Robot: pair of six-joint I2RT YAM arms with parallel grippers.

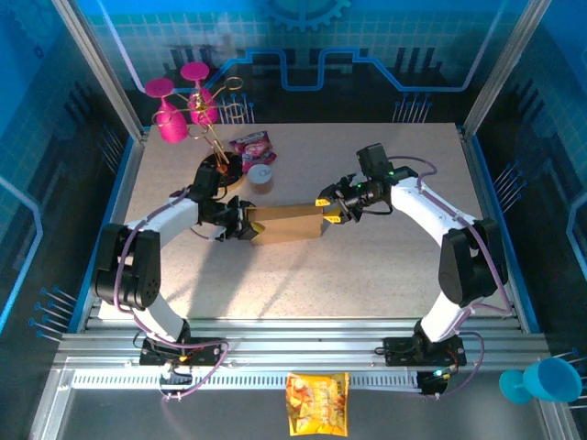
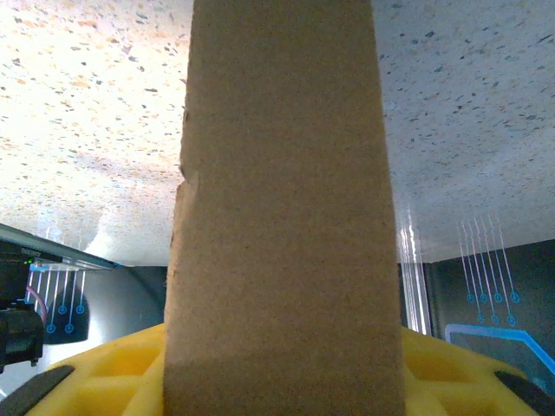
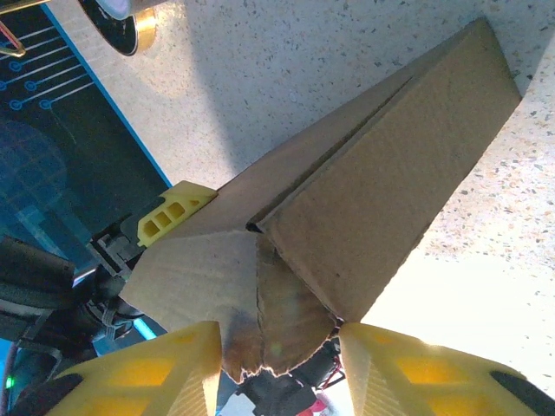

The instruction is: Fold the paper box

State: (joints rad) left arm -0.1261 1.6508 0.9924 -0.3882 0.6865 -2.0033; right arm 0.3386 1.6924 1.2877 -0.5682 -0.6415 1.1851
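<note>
Yellow fingers (image 3: 173, 368) of the right gripper (image 3: 277, 334) straddle the paper box's (image 3: 373, 173) end flap (image 3: 277, 321), mid-table (image 1: 385, 275); whether they pinch it I cannot tell. Beyond, the left gripper (image 1: 246, 223) clamps the far end. Best press that flap squarely along its crease, far end steadied.

In the left wrist view the box (image 2: 282, 217) runs off the top and bottom edges. It covers the gap between the left fingers (image 2: 451, 373), themselves cut by the bottom edge. In the right wrist view the right fingers (image 3: 156, 373) are cut likewise; whether they press the box's torn end cannot be told. A round gold-rimmed thing (image 3: 126, 22) is cut by the top edge.
</note>
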